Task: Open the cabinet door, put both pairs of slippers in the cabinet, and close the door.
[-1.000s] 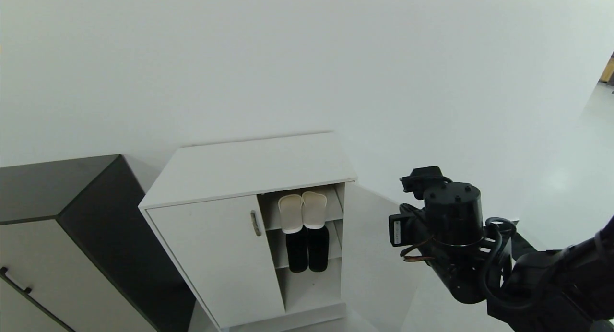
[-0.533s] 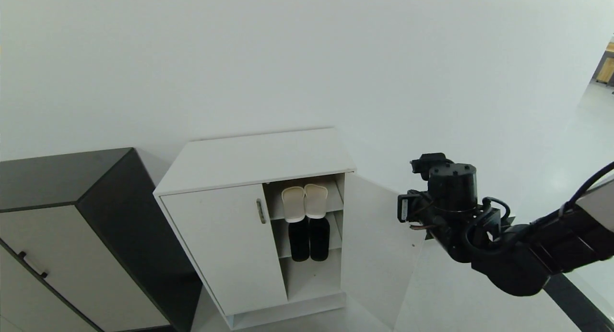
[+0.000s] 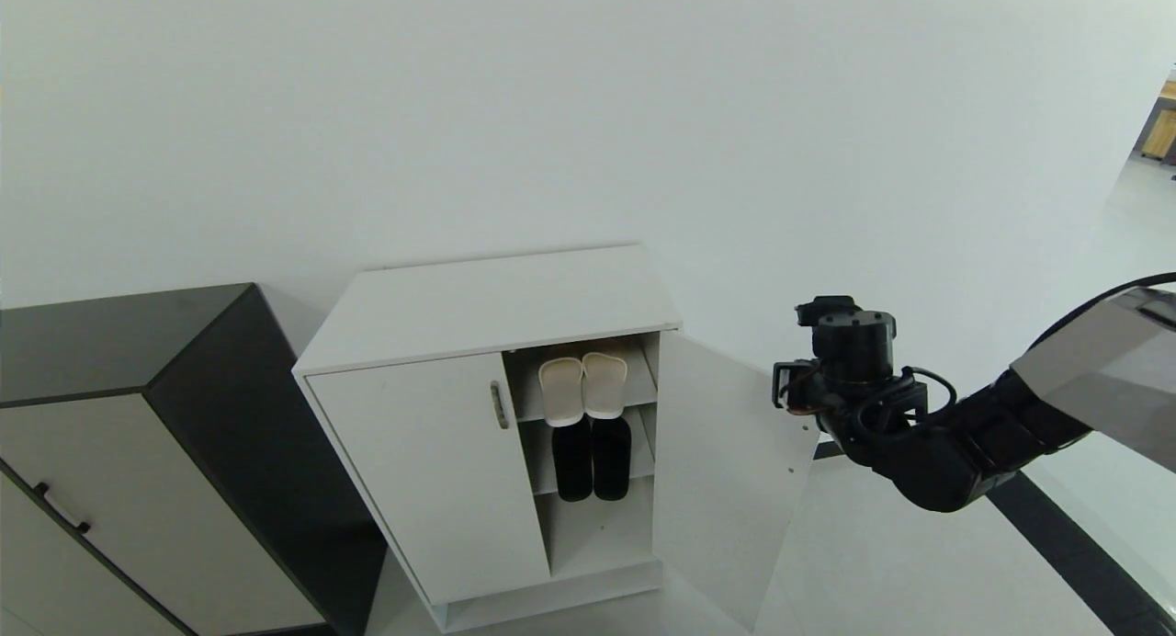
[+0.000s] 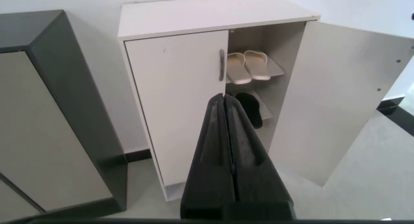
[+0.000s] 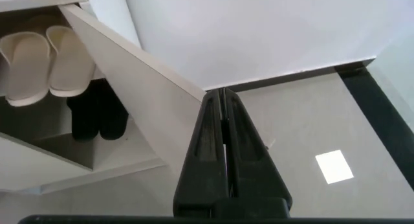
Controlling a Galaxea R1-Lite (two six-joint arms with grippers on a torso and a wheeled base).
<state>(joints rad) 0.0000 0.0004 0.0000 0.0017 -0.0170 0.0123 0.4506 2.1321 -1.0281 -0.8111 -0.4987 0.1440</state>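
The white cabinet (image 3: 487, 305) has its left door (image 3: 432, 471) closed and its right door (image 3: 726, 471) swung wide open. A white pair of slippers (image 3: 583, 388) lies on the top shelf, and a black pair (image 3: 593, 457) on the shelf below. My right arm (image 3: 919, 443) is held out beside the open door's outer edge. In the right wrist view, the right gripper (image 5: 223, 94) is shut and empty, close to the door (image 5: 142, 101). My left gripper (image 4: 224, 100) is shut and empty, well back from the cabinet's front.
A dark cabinet (image 3: 119, 360) with light fronts stands a little to the left of the white cabinet. A plain white wall runs behind both. Pale floor with a dark stripe (image 3: 1057, 544) spreads out to the right of the open door.
The head camera shifted between the oldest frame and the middle one. My right arm has stretched farther forward, toward the open door's outer edge. The slippers and doors look unchanged.
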